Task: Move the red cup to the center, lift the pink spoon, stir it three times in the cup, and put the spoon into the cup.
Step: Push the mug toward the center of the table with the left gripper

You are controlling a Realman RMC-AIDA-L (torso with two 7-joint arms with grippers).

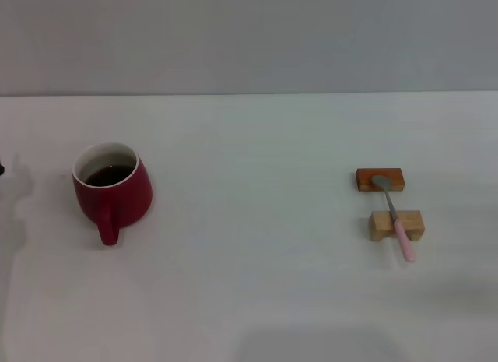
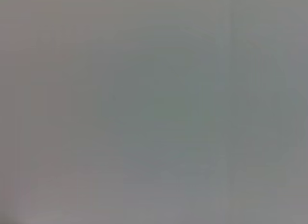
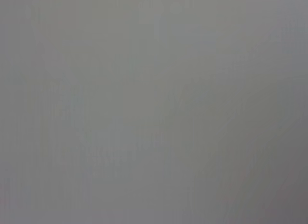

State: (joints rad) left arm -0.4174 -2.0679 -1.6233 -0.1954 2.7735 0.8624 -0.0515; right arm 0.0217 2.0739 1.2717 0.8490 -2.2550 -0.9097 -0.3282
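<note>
Two wood blocks [image 1: 380, 179], squat ceramic cup [image 1: 112, 192]

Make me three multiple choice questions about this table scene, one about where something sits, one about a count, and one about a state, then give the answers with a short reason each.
1. Where is the red cup on the table in the head view?
A. On the robot's left side
B. At the center
C. On the robot's right side

2. How many wooden blocks lie under the pink spoon?
A. One
B. Two
C. Three

3. What is the state of the red cup?
A. Tipped on its side
B. Upright and empty
C. Upright with dark liquid inside

Answers:
1. A, the cup stands well to the left, far from the spoon on the right.
2. B, the spoon bridges a darker wooden block under its bowl and a paler wooden block under its handle.
3. C, its white rim faces up and dark liquid shows inside.

Neither gripper is in view.
</note>
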